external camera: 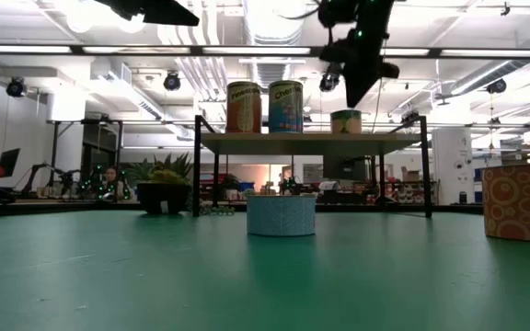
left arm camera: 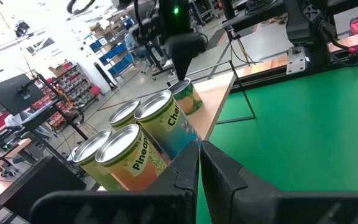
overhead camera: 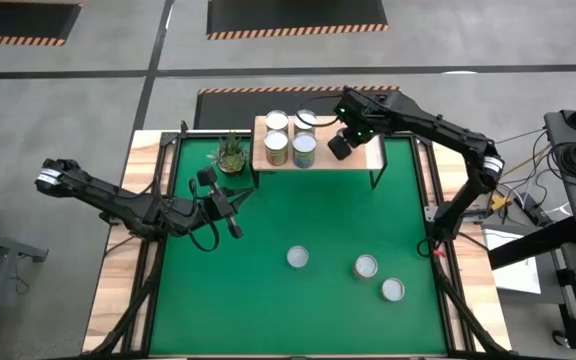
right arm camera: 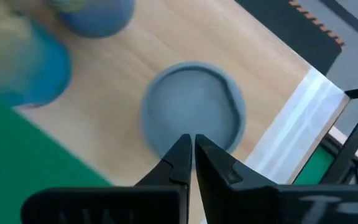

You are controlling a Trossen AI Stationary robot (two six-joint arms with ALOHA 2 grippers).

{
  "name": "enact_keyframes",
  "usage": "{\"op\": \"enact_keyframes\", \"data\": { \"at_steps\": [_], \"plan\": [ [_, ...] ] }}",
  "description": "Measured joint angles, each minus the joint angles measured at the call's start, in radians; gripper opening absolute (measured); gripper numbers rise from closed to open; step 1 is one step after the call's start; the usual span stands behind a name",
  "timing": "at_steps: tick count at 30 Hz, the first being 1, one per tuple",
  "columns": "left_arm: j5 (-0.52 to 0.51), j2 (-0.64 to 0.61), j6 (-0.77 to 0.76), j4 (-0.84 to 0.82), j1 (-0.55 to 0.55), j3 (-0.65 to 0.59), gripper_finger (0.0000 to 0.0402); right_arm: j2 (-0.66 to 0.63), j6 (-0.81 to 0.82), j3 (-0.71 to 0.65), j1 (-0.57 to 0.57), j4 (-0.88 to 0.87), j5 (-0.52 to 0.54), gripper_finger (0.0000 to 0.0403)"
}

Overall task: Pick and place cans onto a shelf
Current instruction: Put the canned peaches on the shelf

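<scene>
The pale wood shelf (overhead camera: pixel 360 158) stands at the mat's far edge on thin black legs. Several labelled cans (overhead camera: pixel 290 137) stand upright on its left part. A shorter can (external camera: pixel 346 120) stands on it farther right and also shows in the right wrist view (right arm camera: pixel 194 112). My right gripper (overhead camera: pixel 340 146) hangs shut just above that short can (right arm camera: pixel 190 142), apart from it in the low view (external camera: pixel 355 92). Three cans (overhead camera: pixel 298 258), (overhead camera: pixel 366 266), (overhead camera: pixel 393 290) stand on the green mat. My left gripper (overhead camera: pixel 232 205) is shut and empty above the mat's left part.
A small potted plant (overhead camera: pixel 231 152) stands left of the shelf. The green mat (overhead camera: pixel 268 300) has bare room at its near left. In the low view one mat can (external camera: pixel 281 213) stands in front of the shelf and another (external camera: pixel 521 202) at the right edge.
</scene>
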Motion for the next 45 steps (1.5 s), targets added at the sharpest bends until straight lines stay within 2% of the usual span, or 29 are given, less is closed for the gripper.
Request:
{"op": "enact_keyframes", "data": {
  "at_steps": [8,13,18,24,27,29,35,40,45],
  "plan": [
    [0.000,0.000,0.000,0.000,0.000,0.000,0.0000,-0.037,-0.129,-0.004,0.003,0.045,-0.001,0.0011],
    [0.000,0.000,0.000,0.000,0.000,0.000,0.0000,-0.036,-0.184,-0.064,0.003,0.172,-0.005,0.0011],
    [0.000,0.000,0.000,0.000,0.000,0.000,0.0000,-0.036,-0.215,-0.127,0.003,0.228,-0.004,0.0011],
    [0.000,0.000,0.000,0.000,0.000,0.000,0.0000,-0.036,-0.198,-0.185,-0.003,0.354,0.000,0.0011],
    [0.000,0.000,0.000,0.000,0.000,0.000,0.0000,-0.036,-0.098,-0.191,-0.009,0.393,0.096,0.0011],
    [0.000,0.000,0.000,0.001,0.000,0.000,0.0000,-0.036,-0.074,-0.182,-0.015,0.374,0.126,0.0011],
    [0.000,0.000,0.000,0.000,0.000,0.000,0.0000,-0.046,-0.072,-0.122,-0.031,0.240,0.127,0.0011],
    [0.000,0.000,0.000,0.000,0.000,0.000,0.0000,-0.046,-0.075,-0.131,-0.038,0.164,0.130,0.0011],
    [0.000,0.000,0.000,0.000,0.000,0.000,0.0000,-0.046,-0.075,-0.148,-0.036,0.104,0.074,0.0011]
  ]
}}
